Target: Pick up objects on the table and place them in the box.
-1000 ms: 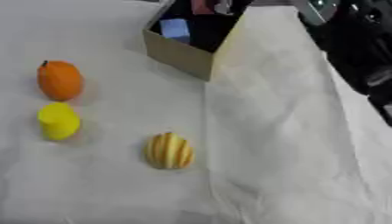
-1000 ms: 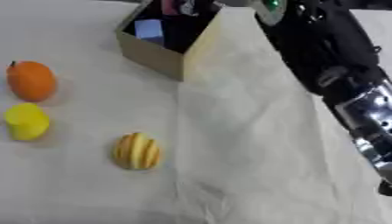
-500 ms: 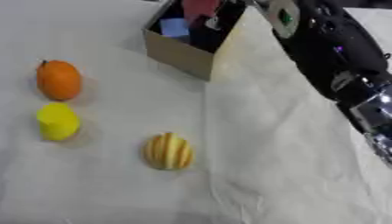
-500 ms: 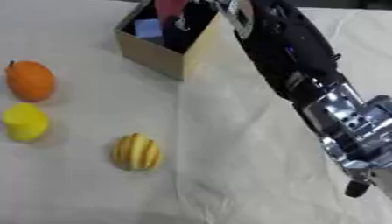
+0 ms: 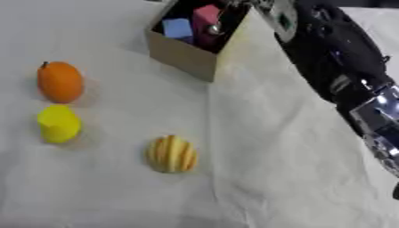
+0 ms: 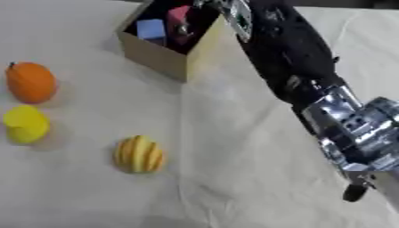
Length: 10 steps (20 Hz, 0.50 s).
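Note:
A cardboard box (image 5: 183,55) stands at the top centre with a blue block (image 5: 177,27) inside. My right arm reaches in from the lower right, and my right hand (image 5: 224,17) is down in the box's mouth. A silver finger (image 6: 184,28) lies across a red block (image 5: 204,15). On the table to the left lie an orange fruit (image 5: 60,81), a yellow cup-shaped piece (image 5: 59,123) and a yellow striped fruit (image 5: 172,153). My left hand does not show.
A white cloth (image 5: 265,147) covers the table, with a raised fold running down from the box's corner. My right forearm (image 6: 288,58) spans the space right of the box. The orange fruit and the yellow cup-shaped piece lie close to each other.
My right arm has stretched further in from the right, bringing its hand over and down into the box. The three objects on the table have stayed put.

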Motion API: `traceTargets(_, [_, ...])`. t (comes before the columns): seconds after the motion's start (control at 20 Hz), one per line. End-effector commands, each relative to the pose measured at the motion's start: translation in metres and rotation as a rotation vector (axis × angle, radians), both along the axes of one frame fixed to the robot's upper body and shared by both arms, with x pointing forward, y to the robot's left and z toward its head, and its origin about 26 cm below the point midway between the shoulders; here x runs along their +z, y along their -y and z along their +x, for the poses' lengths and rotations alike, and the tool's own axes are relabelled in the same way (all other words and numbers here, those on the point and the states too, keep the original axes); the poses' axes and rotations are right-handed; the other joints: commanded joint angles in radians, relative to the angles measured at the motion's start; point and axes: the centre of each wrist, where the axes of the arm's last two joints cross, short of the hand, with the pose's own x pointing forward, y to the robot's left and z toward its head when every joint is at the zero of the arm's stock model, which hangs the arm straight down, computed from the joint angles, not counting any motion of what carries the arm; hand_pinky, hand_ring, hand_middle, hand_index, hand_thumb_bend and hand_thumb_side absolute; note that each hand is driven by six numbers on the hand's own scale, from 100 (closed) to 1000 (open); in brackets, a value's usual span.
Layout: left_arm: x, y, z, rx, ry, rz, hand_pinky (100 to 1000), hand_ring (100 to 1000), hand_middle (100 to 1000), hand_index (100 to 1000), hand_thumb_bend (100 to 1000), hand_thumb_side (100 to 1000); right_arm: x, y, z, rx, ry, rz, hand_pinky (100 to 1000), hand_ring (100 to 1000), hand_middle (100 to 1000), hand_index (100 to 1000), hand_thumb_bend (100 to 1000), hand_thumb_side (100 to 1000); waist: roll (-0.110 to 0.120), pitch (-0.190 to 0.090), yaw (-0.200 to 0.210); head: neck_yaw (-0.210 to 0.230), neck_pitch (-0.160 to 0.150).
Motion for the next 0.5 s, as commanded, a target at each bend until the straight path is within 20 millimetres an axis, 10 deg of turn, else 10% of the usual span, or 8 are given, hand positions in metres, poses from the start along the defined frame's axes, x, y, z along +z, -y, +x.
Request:
traceTargets(0.05, [0.01,-0.001,-0.003,-0.005,0.034,0.026,714,636,604,782,391,578,0.018,-0.001,-0.002,0.004,0.051,-0.004,990,1000,909,1000,447,183,0.007,-0.021,0.0,0.0,-0.006])
traceTargets(0.2, [0.01,-0.001,-0.003,-0.005,0.035,0.026,714,635,602,782,390,577,0.018,0.001,-0.002,0.005,0.049,0.018,976,968,872,1000,436,127,0.008,-0.022,-0.001,0.003,-0.006])
traceTargets(0.35, [0.01,-0.001,-0.003,-0.004,0.034,0.026,714,635,602,782,390,576,0.027,0.002,-0.007,0.016,0.081,0.092,949,910,817,977,149,100,0.009,-0.024,-0.003,0.009,-0.004])
traceTargets(0.5, [0.01,-0.001,-0.003,0.0,0.033,0.026,714,636,602,782,388,575,0.047,0.007,-0.015,0.022,0.154,0.191,909,815,723,891,100,109,0.01,-0.028,-0.007,0.018,0.001])
